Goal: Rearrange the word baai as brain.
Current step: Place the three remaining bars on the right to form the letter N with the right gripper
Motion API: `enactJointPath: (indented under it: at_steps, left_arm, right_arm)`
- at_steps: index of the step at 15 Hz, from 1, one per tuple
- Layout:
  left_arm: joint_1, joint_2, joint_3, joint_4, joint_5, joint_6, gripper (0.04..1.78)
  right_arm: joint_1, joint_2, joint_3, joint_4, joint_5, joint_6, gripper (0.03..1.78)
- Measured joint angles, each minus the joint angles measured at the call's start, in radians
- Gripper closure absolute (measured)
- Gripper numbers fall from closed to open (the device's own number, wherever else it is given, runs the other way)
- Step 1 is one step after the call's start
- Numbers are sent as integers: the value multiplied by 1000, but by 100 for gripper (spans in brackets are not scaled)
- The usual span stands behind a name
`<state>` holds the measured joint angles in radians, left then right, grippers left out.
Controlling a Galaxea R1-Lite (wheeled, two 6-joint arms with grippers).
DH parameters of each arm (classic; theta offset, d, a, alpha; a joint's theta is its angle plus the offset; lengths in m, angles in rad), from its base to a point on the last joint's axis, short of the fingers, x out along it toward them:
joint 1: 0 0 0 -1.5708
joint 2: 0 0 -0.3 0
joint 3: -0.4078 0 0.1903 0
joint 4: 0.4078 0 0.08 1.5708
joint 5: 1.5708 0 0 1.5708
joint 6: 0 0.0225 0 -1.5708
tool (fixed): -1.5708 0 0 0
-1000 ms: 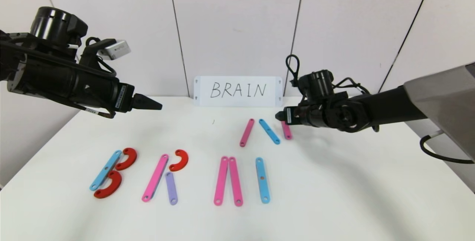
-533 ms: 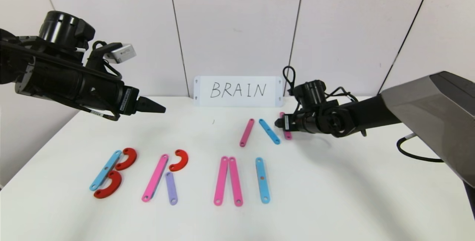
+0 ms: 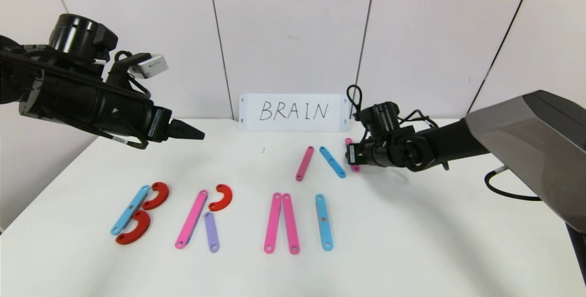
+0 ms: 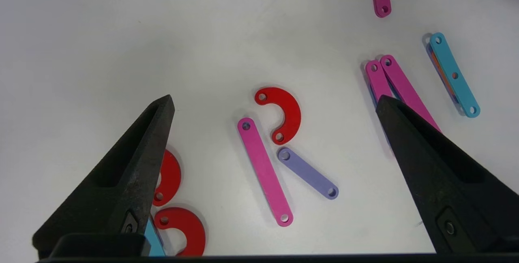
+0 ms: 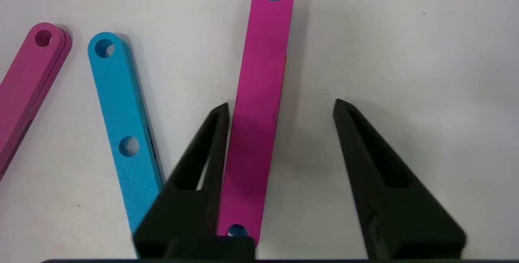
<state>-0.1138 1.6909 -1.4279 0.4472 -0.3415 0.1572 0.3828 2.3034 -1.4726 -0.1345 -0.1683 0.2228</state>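
The word lies along the table's front: a blue strip (image 3: 130, 210) with two red arcs (image 3: 155, 195), a pink strip (image 3: 191, 219) with a red arc (image 3: 221, 197) and purple strip (image 3: 211, 232), two pink strips (image 3: 281, 223), and a blue strip (image 3: 323, 222). Behind them lie a pink strip (image 3: 304, 163), a blue strip (image 3: 332, 162) and a far pink strip (image 3: 353, 165). My right gripper (image 3: 350, 154) is open, low over that far pink strip (image 5: 261, 93), which lies between its fingers against one of them. My left gripper (image 3: 199, 134) hangs open and empty above the table's left.
A white card (image 3: 293, 112) with handwritten "BRAIN" leans on the wall at the back middle. In the right wrist view the back blue strip (image 5: 121, 125) lies just beside one finger (image 5: 202, 153). The table's right edge runs under my right arm.
My right gripper has moved down and a little back over the far pink strip. My left arm moved slightly, then held still. No piece has moved.
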Motion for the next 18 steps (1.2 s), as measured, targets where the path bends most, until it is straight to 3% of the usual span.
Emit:
enactJointPath:
  at_steps: [3,4,10,14,18]
  left_arm:
    - [0,0,0,0,0,0,8]
    - [0,0,0,0,0,0,8]
    - [0,-2,-1,-1,0,-1,8]
    - [0,-2,-3,-3,0,-1,8]
    - [1,0,-4,-5,1,-2,8]
  right_arm:
    - [2,5,-1,0,0,0,143]
    - [3,5,-2,0,0,0,149]
    - [14,-23,14,4,-14,23,151]
    - [59,-116,104,6,-115,64,151]
    - [153,-230,258,17,-223,141,151]
